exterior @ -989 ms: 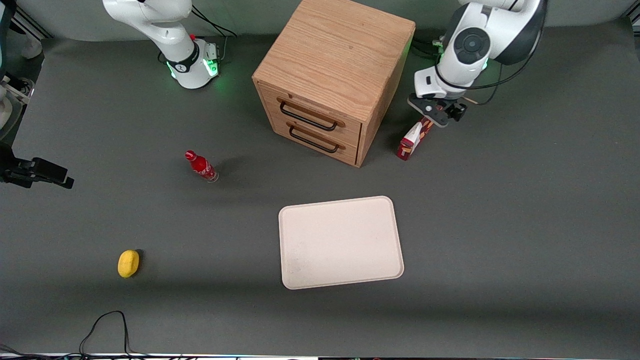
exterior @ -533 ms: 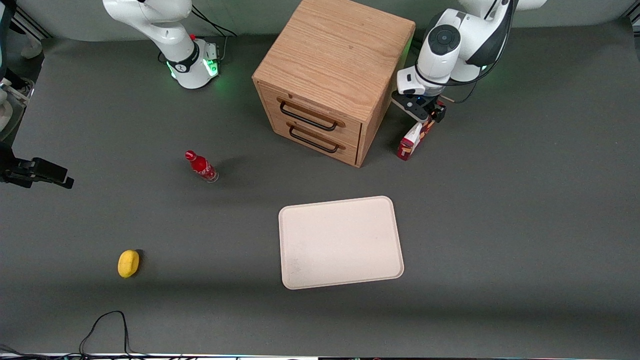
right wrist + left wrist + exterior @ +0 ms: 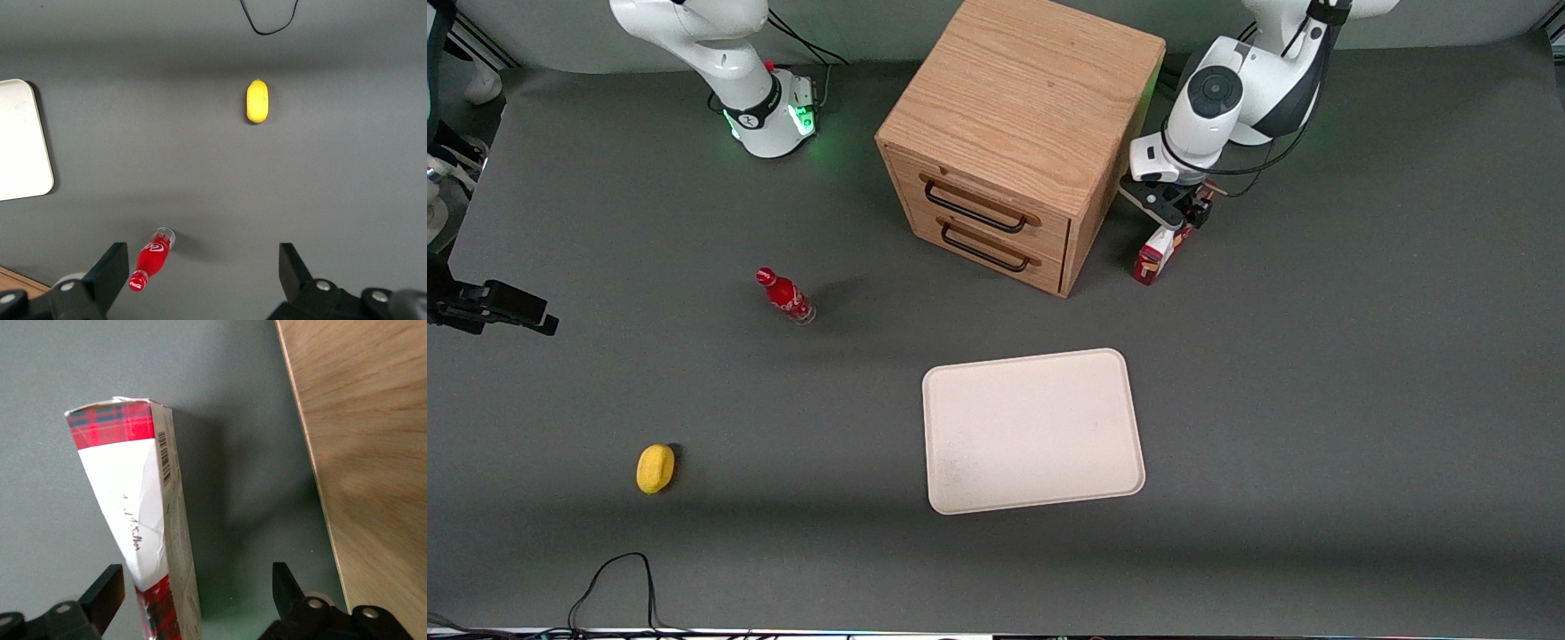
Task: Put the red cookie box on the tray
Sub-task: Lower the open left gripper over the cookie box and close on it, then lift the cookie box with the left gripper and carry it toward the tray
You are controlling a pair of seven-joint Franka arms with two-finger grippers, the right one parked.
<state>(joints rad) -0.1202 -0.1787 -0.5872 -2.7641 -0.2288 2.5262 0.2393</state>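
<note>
Grey matting carries the red cookie box, judged light and crushable; the gripper is spread wide around its narrow sides, nothing held.

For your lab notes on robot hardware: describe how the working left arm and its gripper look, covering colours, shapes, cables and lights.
The left arm has glossy white rounded shells with dark grey joint sections and a round dark cap on one joint. Thin black cables run along it, and green light glows near its base. Its gripper, above the red cookie box beside the wooden cabinet, is black, with two angular black fingers open.
</note>
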